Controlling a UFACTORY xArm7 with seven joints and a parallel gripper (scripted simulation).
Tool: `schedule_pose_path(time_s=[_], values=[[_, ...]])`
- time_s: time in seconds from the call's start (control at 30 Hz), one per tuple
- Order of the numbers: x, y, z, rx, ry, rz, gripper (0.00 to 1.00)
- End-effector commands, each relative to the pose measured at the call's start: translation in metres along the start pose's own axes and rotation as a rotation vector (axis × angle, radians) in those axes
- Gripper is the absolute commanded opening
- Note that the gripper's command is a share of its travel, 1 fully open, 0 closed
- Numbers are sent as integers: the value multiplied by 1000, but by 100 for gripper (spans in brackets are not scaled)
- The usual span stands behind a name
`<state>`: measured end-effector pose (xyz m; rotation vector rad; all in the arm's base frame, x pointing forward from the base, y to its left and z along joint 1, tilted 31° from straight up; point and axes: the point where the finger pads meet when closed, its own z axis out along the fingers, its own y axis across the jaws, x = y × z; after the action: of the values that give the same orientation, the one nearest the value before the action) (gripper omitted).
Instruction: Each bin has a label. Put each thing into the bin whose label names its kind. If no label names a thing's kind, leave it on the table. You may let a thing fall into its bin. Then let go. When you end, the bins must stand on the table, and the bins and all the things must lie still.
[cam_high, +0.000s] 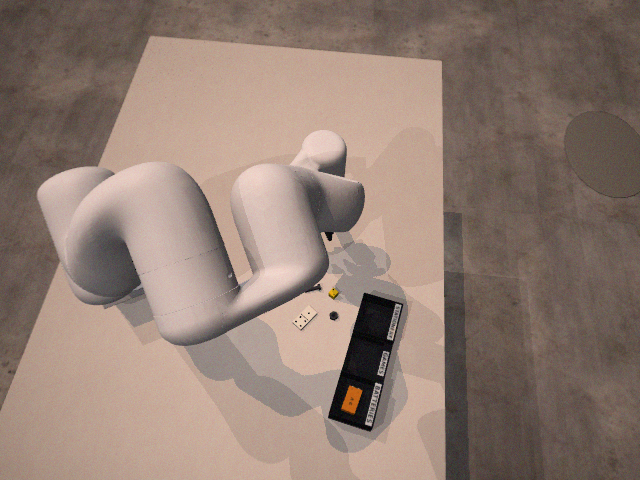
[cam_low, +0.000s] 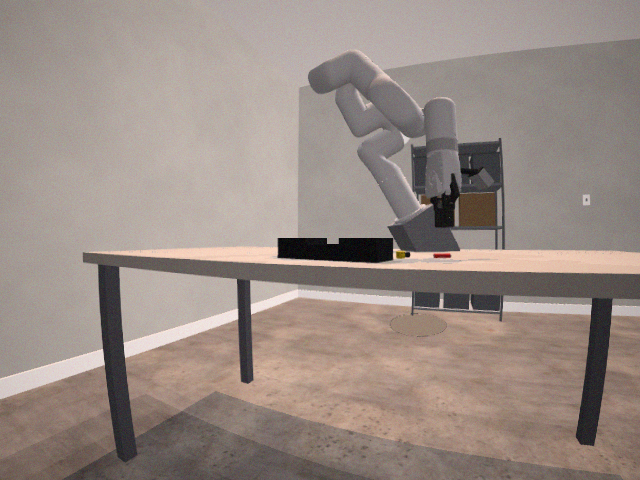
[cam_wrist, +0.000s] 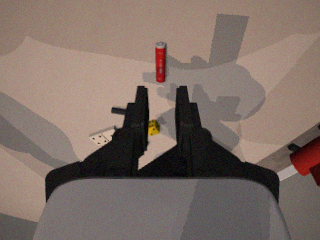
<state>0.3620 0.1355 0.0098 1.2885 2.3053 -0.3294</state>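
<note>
Pincer hangs partly open above the table, gripping nothing.

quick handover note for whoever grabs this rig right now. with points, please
Claw (cam_low: 444, 219) (cam_wrist: 162, 100): parted a little, nothing in it, above the table.
Done: orange battery (cam_high: 351, 399) in the BATTERIES bin (cam_high: 336, 417).
Left: red battery (cam_low: 442, 255) (cam_wrist: 160, 62) to BATTERIES; domino (cam_high: 305, 317) (cam_wrist: 99, 138) and yellow die (cam_high: 333, 293) (cam_low: 400, 254) (cam_wrist: 154, 127) to GAMES.
Check: small dark nut-like piece (cam_high: 333, 315) and dark thin piece (cam_high: 313, 288) (cam_wrist: 118, 110), kinds unclear.
</note>
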Motion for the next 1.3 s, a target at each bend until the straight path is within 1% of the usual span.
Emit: schedule_pose_path(time_s=[0.0, 1.07, 1.13, 1.2, 1.27], values=[[-2, 0, -1, -4, 1, -1, 23], [-3, 0, -1, -4, 1, -1, 23], [-3, 0, 7, -4, 1, -1, 23], [-3, 0, 7, -4, 1, -1, 23], [-3, 0, 15, -4, 1, -1, 23]])
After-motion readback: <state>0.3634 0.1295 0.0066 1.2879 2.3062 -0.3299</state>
